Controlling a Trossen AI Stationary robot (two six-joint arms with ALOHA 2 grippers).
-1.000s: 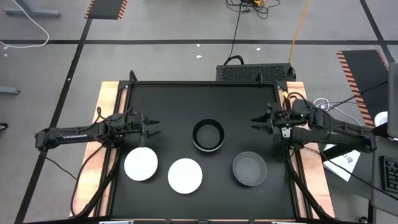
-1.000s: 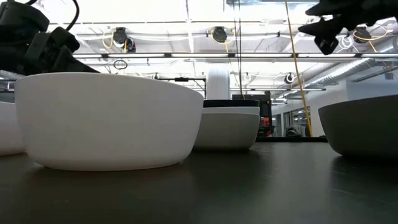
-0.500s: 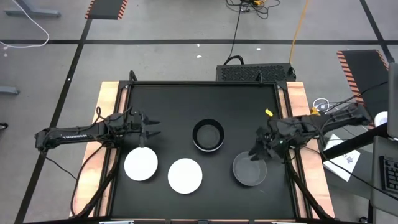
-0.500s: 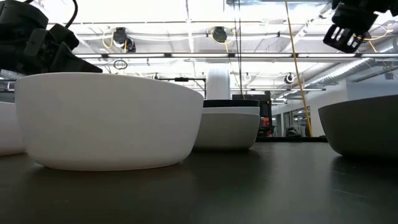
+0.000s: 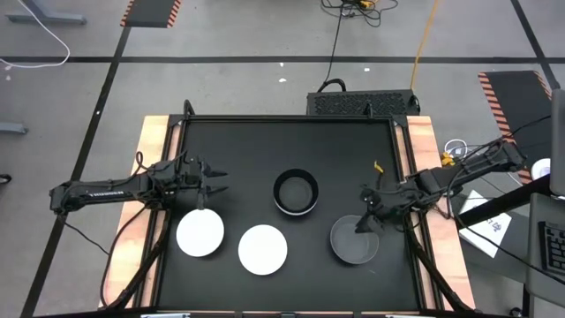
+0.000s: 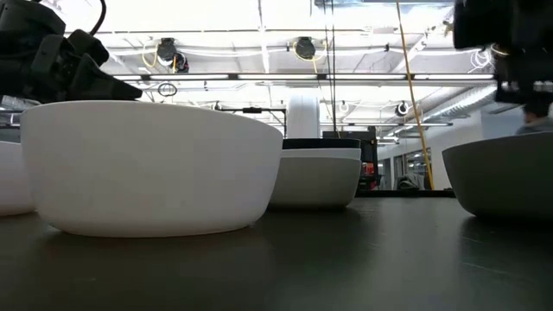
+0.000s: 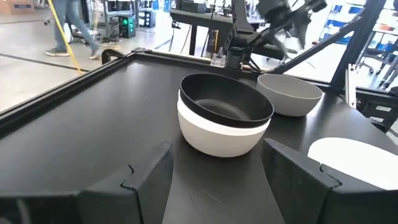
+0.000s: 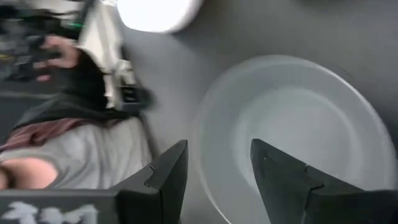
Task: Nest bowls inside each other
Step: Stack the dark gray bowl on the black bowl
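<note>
A grey bowl (image 5: 355,243) (image 8: 298,137) stands on its base near the table's right near corner. My right gripper (image 5: 363,224) (image 8: 217,180) hangs open over its far right rim, one finger outside the rim and one above the hollow, apart from it (image 6: 527,95). A black bowl (image 5: 295,192) (image 7: 224,106) sits nested in a white bowl (image 7: 217,134) at the table's middle. Two more white bowls (image 5: 200,235) (image 5: 263,249) stand along the near side. My left gripper (image 5: 222,181) (image 7: 217,180) waits open at the left, pointing at the nested pair.
The black table top (image 5: 265,150) has a raised rim and bare room across its far half. The nearer white bowl (image 6: 147,164) fills the low view's left. A person (image 8: 62,149) shows beyond the table in the right wrist view; a cable box (image 5: 362,102) lies behind the far edge.
My right gripper has swung from the table's right edge toward the near edge, tipped to point downward, and come down over the grey bowl's rim. No bowl has moved.
</note>
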